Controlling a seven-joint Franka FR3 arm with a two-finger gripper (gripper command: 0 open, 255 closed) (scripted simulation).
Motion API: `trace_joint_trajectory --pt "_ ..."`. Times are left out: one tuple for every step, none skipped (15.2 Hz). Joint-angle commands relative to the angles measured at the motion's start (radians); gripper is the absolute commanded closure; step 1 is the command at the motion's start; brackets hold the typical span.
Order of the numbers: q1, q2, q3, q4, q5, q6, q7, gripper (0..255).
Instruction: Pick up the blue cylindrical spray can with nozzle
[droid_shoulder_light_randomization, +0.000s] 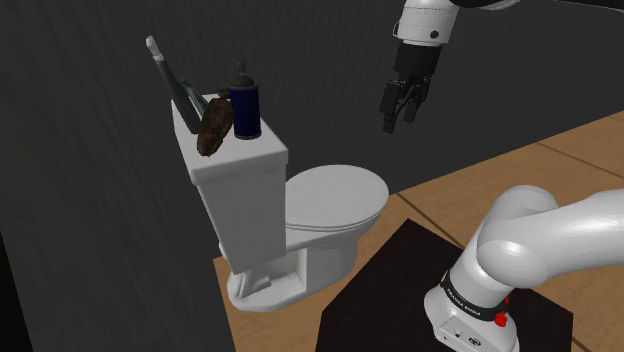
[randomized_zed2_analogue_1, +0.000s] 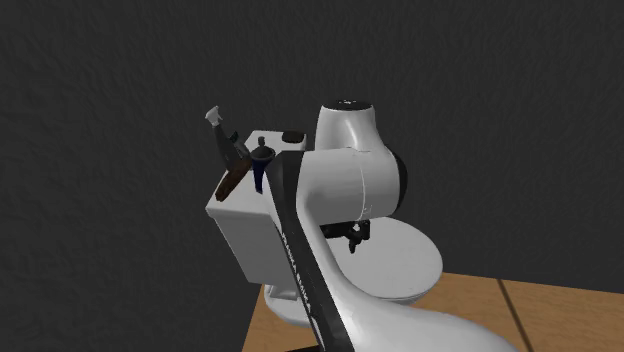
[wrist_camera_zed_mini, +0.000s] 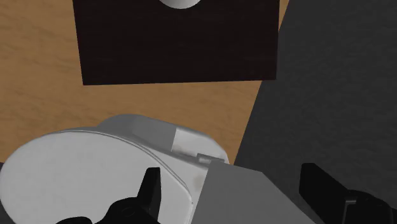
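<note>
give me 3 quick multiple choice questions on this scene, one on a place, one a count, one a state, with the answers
1. Where does the blue spray can stand?
A. on the floor
B. on the toilet tank's lid
C. on the toilet seat

2. How many things are on the tank's lid?
A. one
B. three
C. five

3. How is the gripper?
A. open, holding nothing
B. shut on the can
C. shut, with nothing between

Answers:
1. B: the can stands upright on the lid.
2. C: the can, a brown lump, a grey long-handled tool, a thin grey-green thing and a small dark round thing are there.
3. A: its fingers stand apart in the wrist view, with nothing clasped.
</note>
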Motion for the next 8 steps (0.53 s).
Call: trace_joint_trajectory --pt "0.000 0.000 0.000 0.000 0.000 0.000 0.000 0" --pt "0.002 0.017 0.008 0.001 0.005 0.040 0.007 0" --pt "0.003 0.035 0.016 0.003 0.009 0.079 0.014 0" --pt "0.004 0.053 0.024 0.006 0.012 0.117 0.021 0" --pt "0.005 0.073 0.032 0.010 0.015 0.156 0.028 0" --pt "0.006 0.092 0.041 0.016 0.018 0.193 0.035 0" --pt "0.006 0.112 0.049 0.022 0.020 0.230 0.042 0" --pt "0.006 0.133 0.057 0.030 0.021 0.267 0.049 0"
